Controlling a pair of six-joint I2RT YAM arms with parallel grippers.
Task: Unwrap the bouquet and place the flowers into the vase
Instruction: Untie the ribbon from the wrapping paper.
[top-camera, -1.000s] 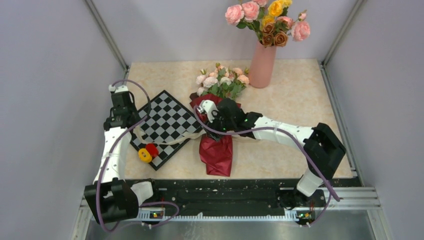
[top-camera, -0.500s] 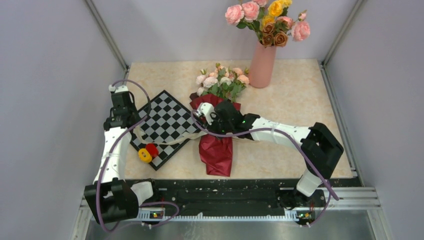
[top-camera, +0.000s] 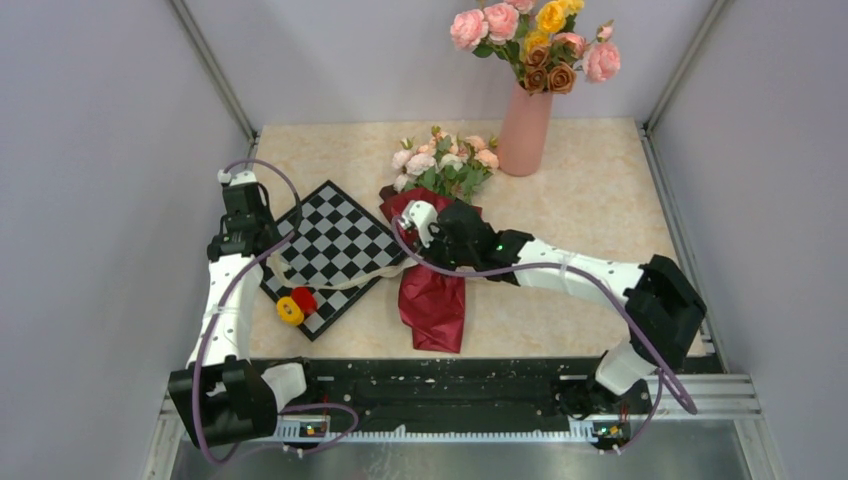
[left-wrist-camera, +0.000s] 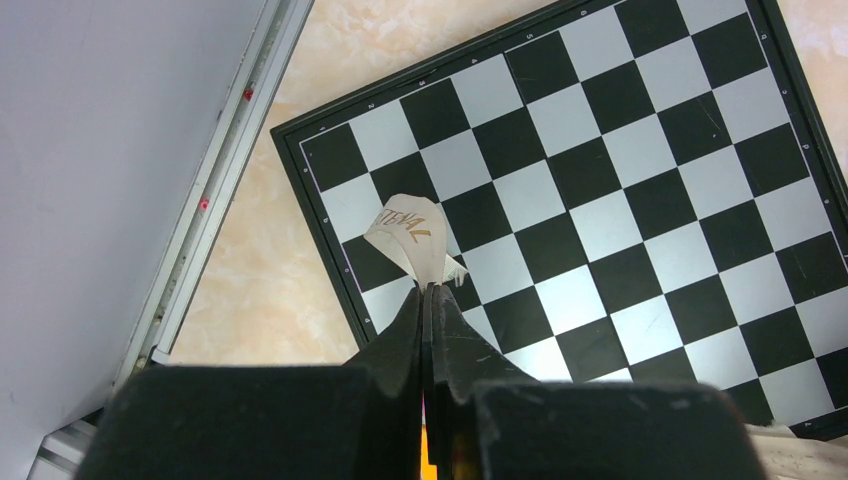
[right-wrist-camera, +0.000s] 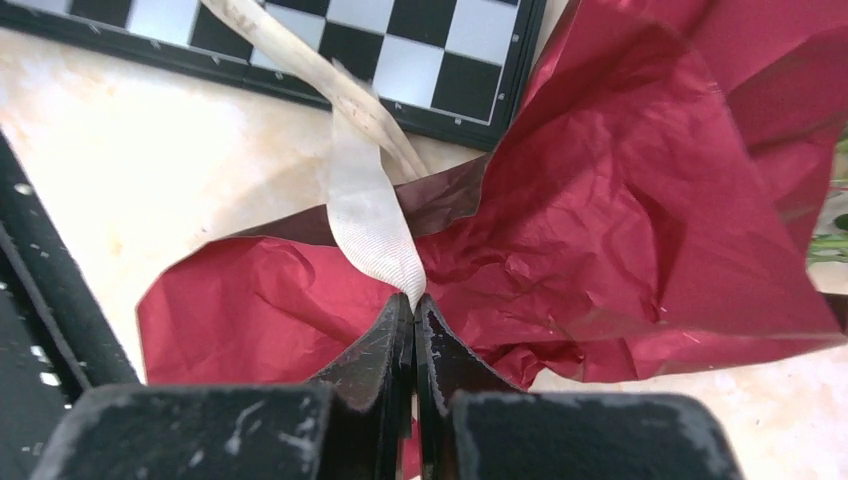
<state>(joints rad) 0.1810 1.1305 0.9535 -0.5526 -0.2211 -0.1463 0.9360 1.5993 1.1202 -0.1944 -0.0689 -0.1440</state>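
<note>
Dark red crinkled paper (right-wrist-camera: 620, 200) round the bouquet (top-camera: 432, 300), flat on the table (top-camera: 590, 220) just right of the chessboard (top-camera: 335, 240), with the flowers (top-camera: 445, 165) spilling out past the board's far-right corner. Cream ribbon (right-wrist-camera: 372, 215) trailing from the wrap's waist leftward across the board.

Right gripper (right-wrist-camera: 412, 312) at the board's right corner, jaws pressed together on that ribbon at its junction with the paper; cannot tell about any fold of paper caught along with it. Left gripper (left-wrist-camera: 430, 292) over the board's left edge, jaws likewise together, pinching the ribbon's printed tail end.

Salmon-pink vase (top-camera: 524, 130) well beyond the board's far-right side, already crowded with larger roses (top-camera: 530, 40).

Risks, by judgement:
- Could drag the whole bundle instead of freeing it, given any knot left at the waist.
- Could tear the wrap, if pinched together with the ribbon.
- Could lose the thin tail from the left jaws under a hard tug.
- Could sweep the yellow and red pieces (top-camera: 296, 305) off the board's near corner, with the ribbon drawn taut.
</note>
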